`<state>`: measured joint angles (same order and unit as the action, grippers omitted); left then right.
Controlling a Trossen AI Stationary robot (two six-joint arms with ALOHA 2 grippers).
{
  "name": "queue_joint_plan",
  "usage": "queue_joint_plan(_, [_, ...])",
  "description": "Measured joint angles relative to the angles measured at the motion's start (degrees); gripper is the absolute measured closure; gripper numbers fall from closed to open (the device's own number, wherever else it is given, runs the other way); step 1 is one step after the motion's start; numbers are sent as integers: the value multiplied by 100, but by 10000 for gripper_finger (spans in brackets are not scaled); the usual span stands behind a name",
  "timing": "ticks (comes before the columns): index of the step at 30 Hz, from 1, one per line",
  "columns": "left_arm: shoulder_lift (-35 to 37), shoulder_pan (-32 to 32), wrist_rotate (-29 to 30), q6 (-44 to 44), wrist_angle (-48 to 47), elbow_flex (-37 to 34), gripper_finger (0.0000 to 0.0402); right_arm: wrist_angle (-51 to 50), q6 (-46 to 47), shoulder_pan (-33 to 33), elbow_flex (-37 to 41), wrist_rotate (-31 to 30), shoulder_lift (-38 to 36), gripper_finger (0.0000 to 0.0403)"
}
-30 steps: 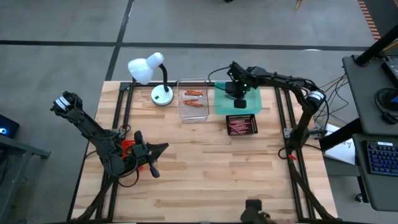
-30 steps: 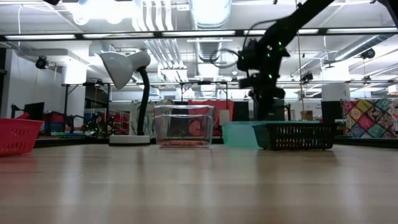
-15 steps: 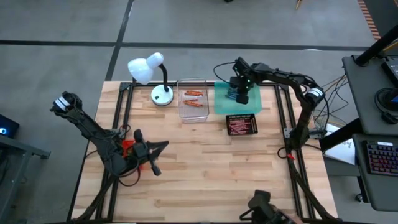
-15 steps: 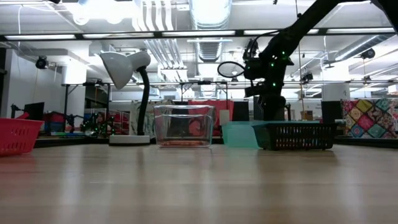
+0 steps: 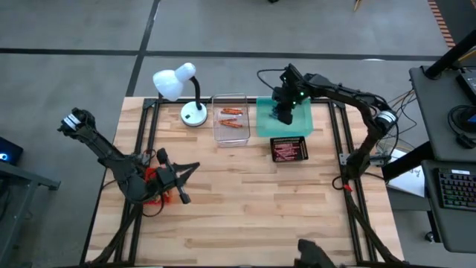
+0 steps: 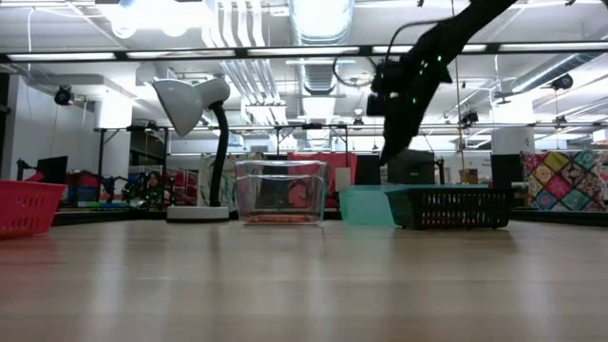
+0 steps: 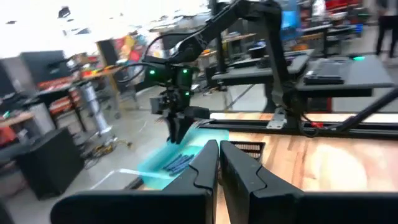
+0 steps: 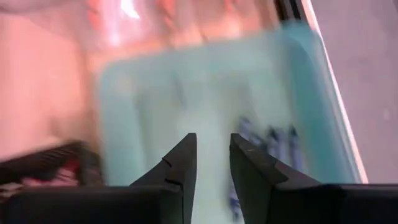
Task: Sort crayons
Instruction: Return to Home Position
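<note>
Blue crayons (image 8: 273, 143) lie in the teal tray (image 5: 264, 125) at the far side of the table. My right gripper (image 8: 213, 155) hangs open above that tray, pointing steeply down, with nothing between its fingers. Orange crayons (image 5: 232, 119) lie in the clear tray (image 5: 230, 138), and red crayons (image 5: 286, 152) in the black basket (image 5: 290, 139). My left gripper (image 5: 192, 168) is shut and level at the left, above the red tray (image 5: 152, 177); its wrist view looks across at the teal tray (image 7: 186, 149).
A white desk lamp (image 5: 178, 82) stands at the far left, next to the clear tray. The clear tray, teal tray and black basket crowd the far middle part. The near half of the wooden tabletop (image 5: 253, 216) is bare wood.
My right gripper has risen from low in the teal tray and shifted a little toward the table's far edge, tipping as it went; it now hangs higher above the tray.
</note>
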<state>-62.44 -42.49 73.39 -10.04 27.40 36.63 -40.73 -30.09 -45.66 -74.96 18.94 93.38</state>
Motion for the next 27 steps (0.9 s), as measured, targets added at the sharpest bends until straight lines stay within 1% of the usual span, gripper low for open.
queue_joint_plan(2, [193, 86, -416, -168, -59, -70, 402, 90, 63, 165, 64, 244, -216, 325])
queue_joint_plan(4, [383, 232, -1067, -213, -230, -142, 402, 352, 105, 380, 197, 529, -471, 331])
queue_joint_plan(6, [575, 421, -1551, -214, -505, -204, 402, 807, 205, 666, 454, 616, -778, 335])
queue_joint_plan(7, [683, 515, -1655, -213, -635, -241, 402, 1077, 248, 817, 610, 618, -931, 337])
queue_joint_plan(9, [907, 686, -1713, -201, -923, -341, 402, 1646, 314, 1135, 982, 618, -1254, 339])
queue_joint_plan(12, [1331, 929, -1805, -140, -1110, -585, 402, 2497, 324, 1595, 1578, 619, -1707, 339])
queue_joint_plan(16, [2024, 1179, -2465, -77, -1133, -1075, 402, 3350, 369, 2024, 2340, 627, -2224, 339])
queue_joint_plan(18, [2391, 1284, -2675, 14, -1125, -1321, 402, 3576, 455, 2142, 2650, 629, -2443, 339])
queue_joint_plan(23, [3347, 1352, -2705, 50, -1124, -1899, 402, 3694, 544, 2217, 3224, 656, -2943, 339])
queue_joint_plan(27, [4126, 1362, -2705, 47, -1111, -2214, 402, 3716, 611, 2215, 3576, 692, -3359, 339])
